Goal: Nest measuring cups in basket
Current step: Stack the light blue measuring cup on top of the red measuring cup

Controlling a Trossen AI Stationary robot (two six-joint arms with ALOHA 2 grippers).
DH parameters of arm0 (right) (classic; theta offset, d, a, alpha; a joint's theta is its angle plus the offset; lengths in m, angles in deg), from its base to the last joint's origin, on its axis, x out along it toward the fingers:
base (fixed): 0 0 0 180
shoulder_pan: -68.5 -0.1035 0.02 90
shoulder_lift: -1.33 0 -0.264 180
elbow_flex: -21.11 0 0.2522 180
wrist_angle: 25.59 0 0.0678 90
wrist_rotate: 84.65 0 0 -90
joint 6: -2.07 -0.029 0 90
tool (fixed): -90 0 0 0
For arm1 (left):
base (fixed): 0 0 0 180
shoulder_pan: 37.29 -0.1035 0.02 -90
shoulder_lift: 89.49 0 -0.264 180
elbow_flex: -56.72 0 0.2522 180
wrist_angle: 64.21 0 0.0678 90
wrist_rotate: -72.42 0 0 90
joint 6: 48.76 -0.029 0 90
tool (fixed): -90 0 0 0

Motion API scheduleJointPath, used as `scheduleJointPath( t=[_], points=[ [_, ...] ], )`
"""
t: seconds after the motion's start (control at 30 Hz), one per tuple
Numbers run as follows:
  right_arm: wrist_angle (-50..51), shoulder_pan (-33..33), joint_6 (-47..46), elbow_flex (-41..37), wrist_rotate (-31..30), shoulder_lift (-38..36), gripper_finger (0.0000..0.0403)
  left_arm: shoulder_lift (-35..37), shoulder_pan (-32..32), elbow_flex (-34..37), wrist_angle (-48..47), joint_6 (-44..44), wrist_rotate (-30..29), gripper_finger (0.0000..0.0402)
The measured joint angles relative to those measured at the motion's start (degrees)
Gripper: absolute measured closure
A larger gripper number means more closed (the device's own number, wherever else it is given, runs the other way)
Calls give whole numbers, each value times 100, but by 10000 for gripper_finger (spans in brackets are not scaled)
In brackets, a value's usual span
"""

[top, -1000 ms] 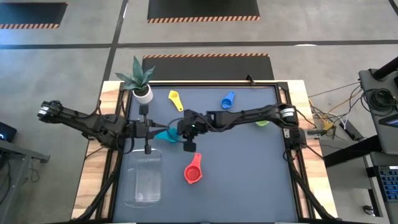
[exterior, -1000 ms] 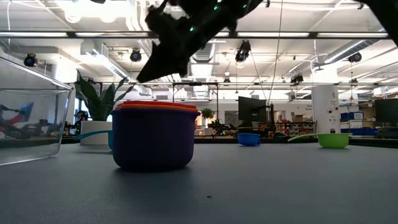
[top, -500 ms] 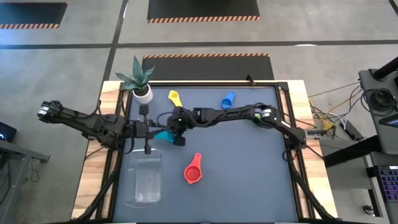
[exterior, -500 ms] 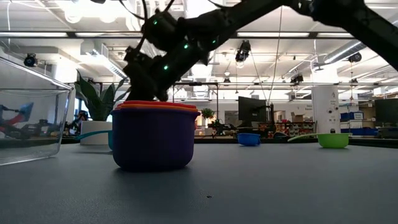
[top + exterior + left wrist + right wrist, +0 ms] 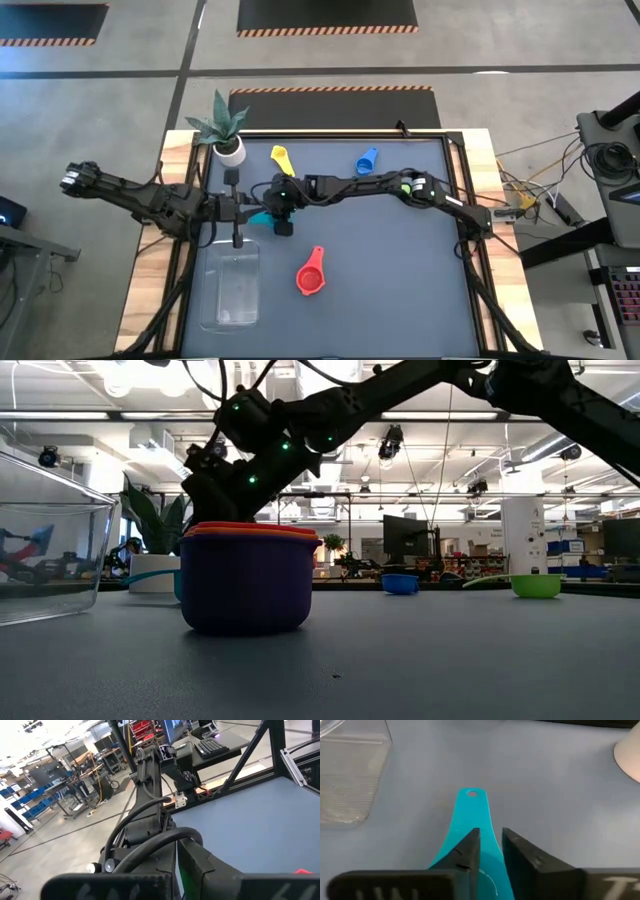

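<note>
**Right arm lined up on the teal cup's handle**

Closest to my table-level camera sits the stack of cups (image 5: pixel 248 575): purple outside, orange and red rims showing at its top, so part of the nesting looks done, but on the table, not in the basket (image 5: pixel 232 290). The clear basket is empty as far as I can see, near the left front.

Past the stack, my right gripper (image 5: pixel 490 845) is low over the teal cup (image 5: pixel 470 832), its fingers (image 5: pixel 465 852) narrowly parted and still above the flat handle, not yet pinched on it. I judge the handle is the target because it gives a thin edge to pinch.

My left gripper (image 5: pixel 238 208) waits fully closed and empty, beside the teal cup.

Farther back lie the yellow cup (image 5: pixel 282 158), blue cup (image 5: pixel 366 160) and green cup (image 5: pixel 535 585), unnested.
</note>
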Motion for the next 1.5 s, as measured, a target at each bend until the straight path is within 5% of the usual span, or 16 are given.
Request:
scheduleJointPath(
  t=[0.33,0.63,0.93,1.5],
  points=[
    [200,112,220,-91,-5,-9,238,-3,-7,0,-21,-2,-16,402],
    [296,138,272,-202,5,-11,225,-4,-7,0,-23,-4,-22,402],
    [293,171,274,-280,-13,-11,262,-4,-7,0,-19,-4,-22,402],
    [299,173,273,-297,-15,-11,391,-4,-7,0,-14,-4,-5,402]
  ],
)
